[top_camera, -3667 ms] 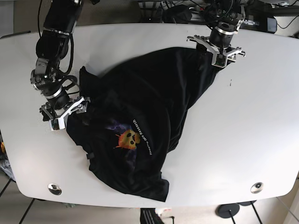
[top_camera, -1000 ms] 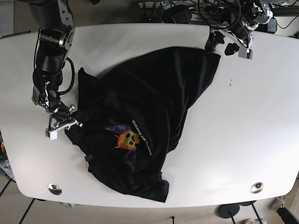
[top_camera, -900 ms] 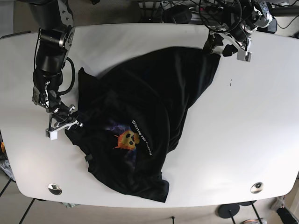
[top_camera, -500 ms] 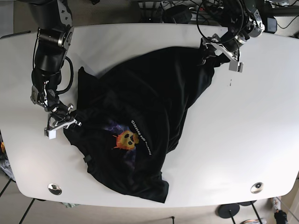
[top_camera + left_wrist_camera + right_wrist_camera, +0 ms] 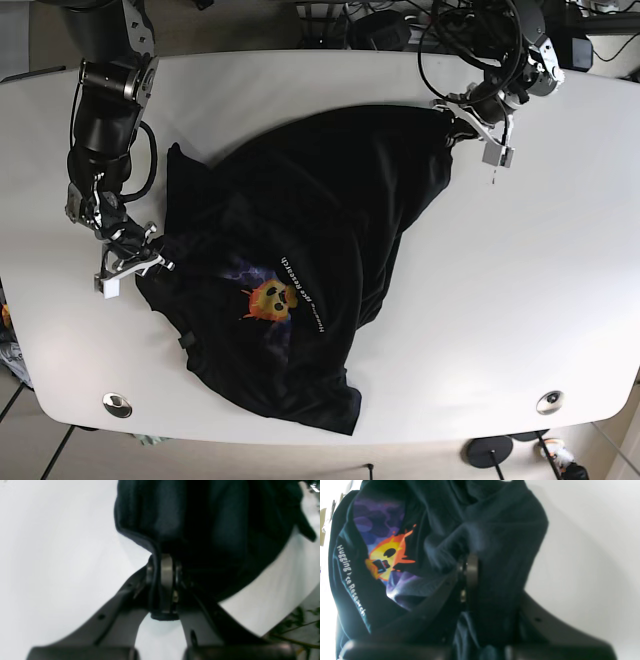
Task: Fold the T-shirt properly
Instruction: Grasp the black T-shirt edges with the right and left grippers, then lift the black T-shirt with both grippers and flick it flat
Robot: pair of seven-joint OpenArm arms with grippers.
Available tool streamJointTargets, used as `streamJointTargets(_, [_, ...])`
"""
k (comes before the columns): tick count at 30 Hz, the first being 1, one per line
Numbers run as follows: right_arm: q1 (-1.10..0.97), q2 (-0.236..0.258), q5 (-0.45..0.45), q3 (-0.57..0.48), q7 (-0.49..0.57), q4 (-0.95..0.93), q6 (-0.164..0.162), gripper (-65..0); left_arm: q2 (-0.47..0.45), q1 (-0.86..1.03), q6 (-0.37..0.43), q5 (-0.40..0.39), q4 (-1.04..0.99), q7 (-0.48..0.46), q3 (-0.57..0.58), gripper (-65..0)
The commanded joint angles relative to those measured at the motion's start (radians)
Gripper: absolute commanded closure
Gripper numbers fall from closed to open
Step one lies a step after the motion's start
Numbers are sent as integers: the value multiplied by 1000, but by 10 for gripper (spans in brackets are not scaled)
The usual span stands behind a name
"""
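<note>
A black T-shirt (image 5: 310, 250) with a yellow and orange print (image 5: 272, 298) lies crumpled across the white table (image 5: 520, 280). My left gripper (image 5: 462, 128) is at the shirt's upper right corner, shut on the hem. The left wrist view shows its fingers (image 5: 166, 575) clamped on a fold of black cloth (image 5: 212, 525). My right gripper (image 5: 140, 262) is at the shirt's left edge, shut on the fabric. The right wrist view shows the cloth (image 5: 495, 530) pinched between its fingers (image 5: 470, 572), with the print (image 5: 387, 557) beside it.
Two round metal inserts (image 5: 117, 404) (image 5: 549, 402) sit near the table's front corners. Cables and equipment (image 5: 400, 25) lie beyond the far edge. The right arm (image 5: 105, 110) stands over the table's left side.
My left gripper came down onto the shirt's upper right corner and closed on it. My right gripper stayed on the left edge.
</note>
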Motion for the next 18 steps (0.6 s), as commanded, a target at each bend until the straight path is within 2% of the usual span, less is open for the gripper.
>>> streamJointTargets(1, [-1, 16, 16, 33, 12, 76, 15, -27, -24, -1, 5, -8, 98, -3, -5, 0])
streamJointTargets(2, [-30, 16, 16, 53, 3, 116, 15, -27, -25, -1, 5, -8, 136, -1, -6, 0])
streamJointTargets(5, [-136, 7, 18, 122, -112, 339, 15, -27, -44, 6, 5, -11, 274, -1, -11, 0])
streamJointTargets(8, [-262, -28, 18, 191, -197, 564, 15, -27, -58, 4, 5, -16, 340, -1, -83, 0])
streamJointTargets(10, [-326, -34, 18, 203, -234, 690, 15, -27, -59, -1, 5, -33, 357, -1, -121, 0])
streamJointTargets(14, [-406, -36, 16, 199, -249, 909, 12, -27, -160, -57, 14, -179, 365, -1, -141, 0])
streamJointTargets(16, [-394, -25, 13, 199, -277, 940, 11, -27, -206, -99, 76, -240, 365, -1, -141, 0])
streamJointTargets(18, [-331, 1, 12, 199, -307, 945, 11, -27, -271, -159, 153, -337, 363, -1, -141, 0])
